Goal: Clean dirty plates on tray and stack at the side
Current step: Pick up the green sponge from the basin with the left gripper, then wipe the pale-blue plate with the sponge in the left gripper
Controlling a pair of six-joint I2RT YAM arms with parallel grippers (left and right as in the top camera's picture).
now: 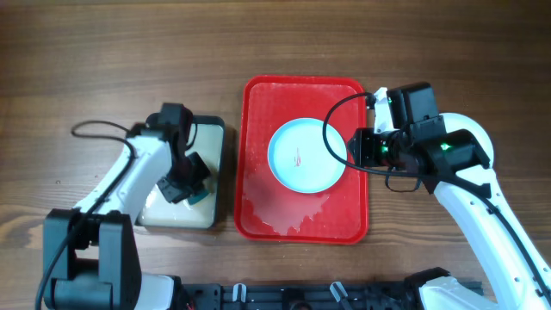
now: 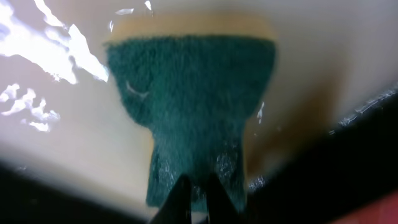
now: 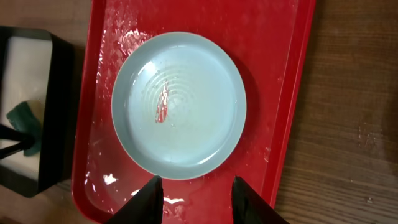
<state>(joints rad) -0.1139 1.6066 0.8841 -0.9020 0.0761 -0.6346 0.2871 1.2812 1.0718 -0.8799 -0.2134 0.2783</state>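
One pale blue round plate [image 3: 180, 106], wet and likely slippery, lies mid red plastic tray [image 3: 283, 124]; pinch its rim. Your right tool [image 3: 198, 199] gapes empty; your left tool [image 2: 196, 194] clamps a green sponge [image 2: 193, 93].

No legible text, label, brand, number or sign anywhere in view

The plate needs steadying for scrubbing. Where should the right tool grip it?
Pinch the pale blue plate by its raised rim nearest the right tool, coming from the right edge of the red tray. It lies flat, so likely only the rim offers a hold.
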